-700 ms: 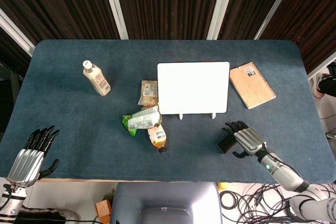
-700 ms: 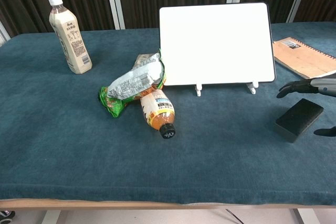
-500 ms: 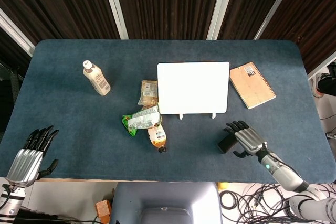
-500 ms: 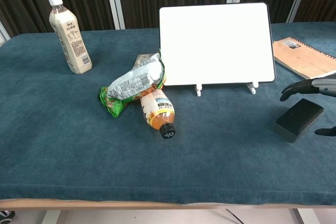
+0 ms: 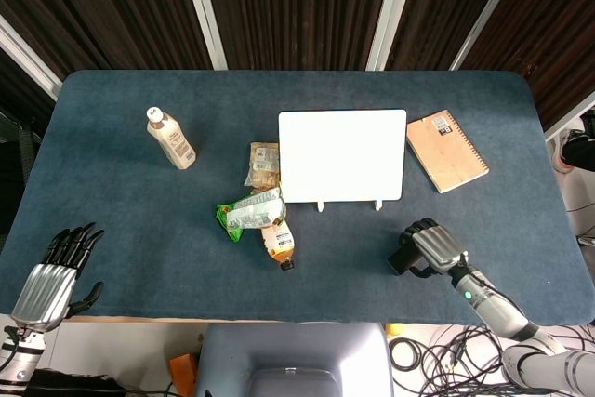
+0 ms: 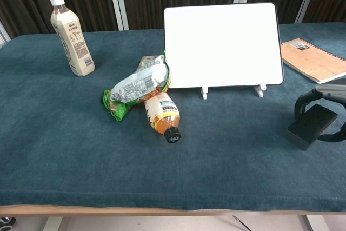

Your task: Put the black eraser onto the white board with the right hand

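One hand, the right hand (image 5: 437, 247), curls around the black eraser (image 6: 312, 126), with the white board (image 5: 342, 155) standing beyond it and leftward.

Eraser (image 6: 310, 126) lies right of the lying bottle (image 6: 160, 115), before the board (image 6: 223, 45).

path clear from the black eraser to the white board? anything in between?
Nothing visible. The black eraser sits in the right hand, with bare table cloth between it and the white board. The notebook lies off to the side.
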